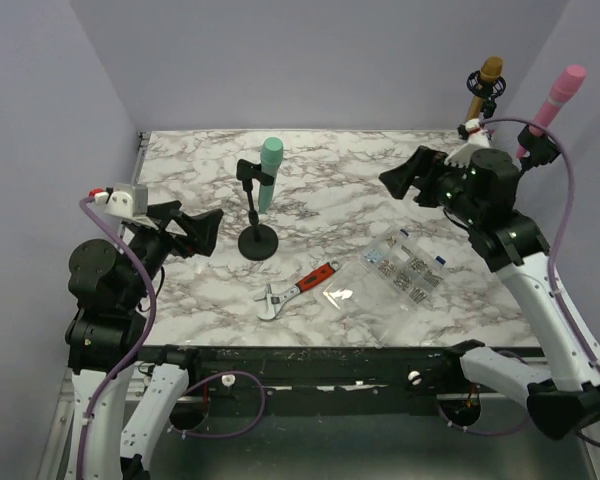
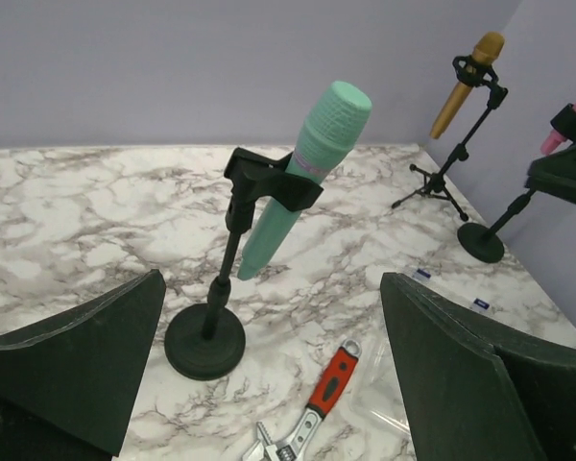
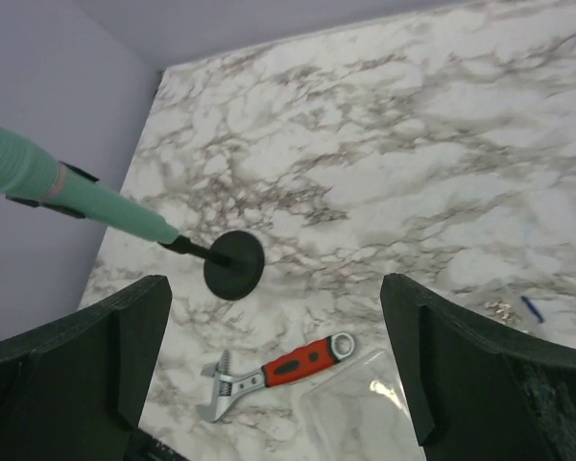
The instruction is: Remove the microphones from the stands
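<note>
Three microphones were in the room, but only one mattered: the green microphone (image 1: 270,172), sitting head-up and tilted in the clip of the stand (image 1: 257,243) near the middle of the desk (image 1: 380,160). Its tail hung below the clip, beside the pole. The gold microphone (image 1: 488,78) and the pink microphone (image 1: 560,92) were on their own stands at the far right, well apart from it.

Both pincers were released, jaws spread wide and holding nothing. The left pincer (image 1: 205,232) hovered high, facing the stand. The right pincer (image 1: 405,180) hung further off, on the other side.

To my eye the step called for two jobs. One pincer ought to pin the stand down, on the pole or the base, since that light stand looked likely to tip. The other should close on the green body just above the clip and draw it out along its own slant, not sideways.

Counting the rest: two arms, three stands, one red-handled wrench (image 1: 298,288), and one clear packet (image 1: 405,265), probably holding screws, though I couldn't tell.
</note>
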`<state>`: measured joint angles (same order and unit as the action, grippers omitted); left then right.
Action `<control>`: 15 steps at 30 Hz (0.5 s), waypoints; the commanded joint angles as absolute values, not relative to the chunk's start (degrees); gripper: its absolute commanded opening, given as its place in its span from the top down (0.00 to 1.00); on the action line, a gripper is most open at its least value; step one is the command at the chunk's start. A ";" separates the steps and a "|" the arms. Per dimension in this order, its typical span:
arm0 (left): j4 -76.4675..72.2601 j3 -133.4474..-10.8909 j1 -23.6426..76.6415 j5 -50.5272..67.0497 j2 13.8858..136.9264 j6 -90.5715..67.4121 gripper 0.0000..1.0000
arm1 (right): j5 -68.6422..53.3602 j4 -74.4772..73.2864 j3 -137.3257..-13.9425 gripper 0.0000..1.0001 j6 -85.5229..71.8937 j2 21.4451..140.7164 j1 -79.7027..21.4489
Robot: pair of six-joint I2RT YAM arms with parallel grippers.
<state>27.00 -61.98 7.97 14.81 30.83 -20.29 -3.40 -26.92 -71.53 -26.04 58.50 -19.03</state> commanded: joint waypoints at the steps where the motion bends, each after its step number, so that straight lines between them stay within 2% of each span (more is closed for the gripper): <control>1: 22.80 -59.55 8.09 19.20 32.52 -22.82 0.02 | -19.29 -21.23 -68.32 0.00 -34.95 64.60 -21.35; 10: 15.85 -61.58 8.10 16.16 36.67 -23.51 0.01 | -4.14 -20.37 -73.97 0.00 -38.67 74.26 -40.41; 15: 10.68 -59.95 8.09 14.23 38.75 -23.56 0.02 | 17.68 -24.87 -81.61 0.00 -42.57 79.97 -50.50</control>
<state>17.23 -60.29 7.97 16.23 37.32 -22.98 -0.99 -23.57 -75.33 -38.79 76.93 -44.80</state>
